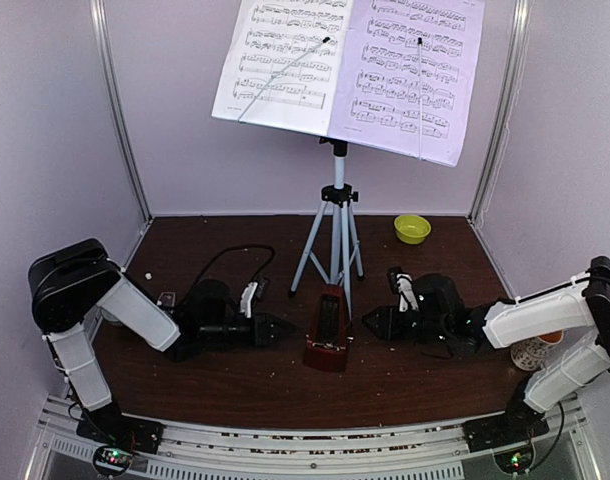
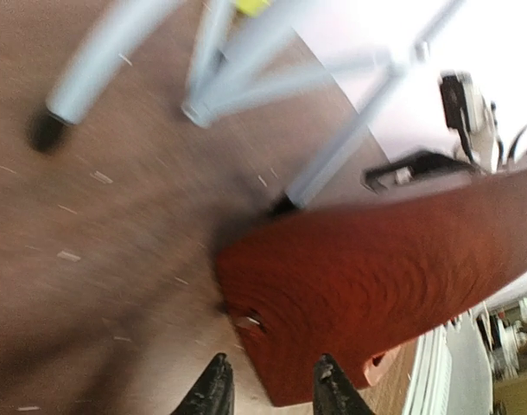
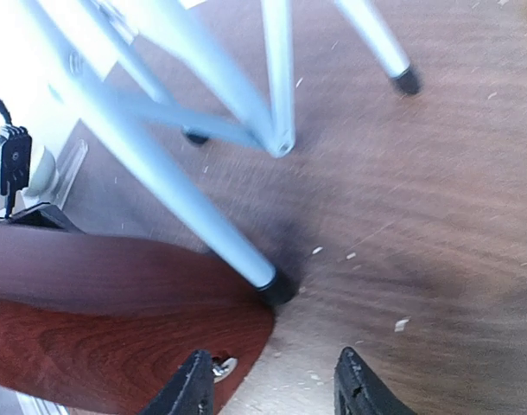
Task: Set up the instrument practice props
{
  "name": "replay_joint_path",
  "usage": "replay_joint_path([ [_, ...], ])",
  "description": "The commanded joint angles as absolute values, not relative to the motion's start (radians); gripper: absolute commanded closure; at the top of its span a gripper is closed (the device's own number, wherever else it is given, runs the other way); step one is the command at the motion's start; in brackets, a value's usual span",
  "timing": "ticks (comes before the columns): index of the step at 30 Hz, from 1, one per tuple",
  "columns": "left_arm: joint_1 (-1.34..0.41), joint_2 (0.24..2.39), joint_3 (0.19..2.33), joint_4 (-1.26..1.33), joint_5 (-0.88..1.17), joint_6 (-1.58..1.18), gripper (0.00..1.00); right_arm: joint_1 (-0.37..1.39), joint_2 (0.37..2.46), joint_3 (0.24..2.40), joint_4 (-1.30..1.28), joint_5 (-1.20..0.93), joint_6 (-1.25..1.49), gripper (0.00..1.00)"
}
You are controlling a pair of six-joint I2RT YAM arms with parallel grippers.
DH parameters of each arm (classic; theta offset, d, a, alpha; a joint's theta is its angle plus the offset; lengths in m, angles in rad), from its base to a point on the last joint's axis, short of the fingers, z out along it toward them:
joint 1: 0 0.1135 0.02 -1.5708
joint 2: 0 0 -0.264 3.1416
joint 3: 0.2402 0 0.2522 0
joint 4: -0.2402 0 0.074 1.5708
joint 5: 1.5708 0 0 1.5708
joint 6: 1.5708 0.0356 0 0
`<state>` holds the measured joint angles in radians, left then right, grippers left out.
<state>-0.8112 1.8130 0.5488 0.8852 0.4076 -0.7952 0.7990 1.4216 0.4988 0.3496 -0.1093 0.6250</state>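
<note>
The white music-stand desk (image 1: pixel 285 115) sits on its silver tripod (image 1: pixel 337 235) at the table's middle back and holds two sheet-music pages (image 1: pixel 285 60), (image 1: pixel 410 75). The red-brown metronome (image 1: pixel 328 335) stands just in front of the tripod's near leg. My left gripper (image 1: pixel 282 328) lies low at its left, open. The metronome's lower corner (image 2: pixel 376 277) sits just ahead of the fingertips (image 2: pixel 213 391). My right gripper (image 1: pixel 371 322) lies low at its right, open and empty. The metronome (image 3: pixel 108 346) is by its left finger, and a tripod foot (image 3: pixel 276 287) is just ahead.
A small yellow-green bowl (image 1: pixel 412 228) sits at the back right. A patterned mug (image 1: pixel 538 350) stands at the right edge, partly behind my right arm. Other tripod legs (image 3: pixel 276 78) spread over the brown table (image 1: pixel 235 385). Pale walls close in on three sides.
</note>
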Motion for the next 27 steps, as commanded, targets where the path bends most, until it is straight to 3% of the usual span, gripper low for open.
replay_joint_path([
  [1, -0.737, 1.695, 0.525, 0.844, 0.332, -0.762, 0.66, 0.743, 1.330, 0.467, 0.338, -0.122, 0.581, 0.50],
  [5, -0.669, 1.574, 0.554, 0.655, 0.337, -0.680, 0.60, 0.690, 1.224, 0.459, 0.271, -0.126, 0.541, 0.43],
  [8, -0.636, 1.470, 0.603, 0.466, 0.298, -0.587, 0.48, 0.644, 1.109, 0.461, 0.200, -0.122, 0.506, 0.35],
  [15, -0.585, 1.262, 0.787, 0.013, 0.121, -0.410, 0.03, 0.558, 0.869, 0.528, -0.023, -0.104, 0.418, 0.13],
  [19, -0.556, 1.201, 0.889, -0.187, 0.022, -0.381, 0.02, 0.529, 0.768, 0.588, -0.139, -0.088, 0.377, 0.00],
  [27, -0.545, 1.103, 0.975, -0.471, -0.178, -0.451, 0.02, 0.516, 0.629, 0.597, -0.212, -0.075, 0.369, 0.00],
])
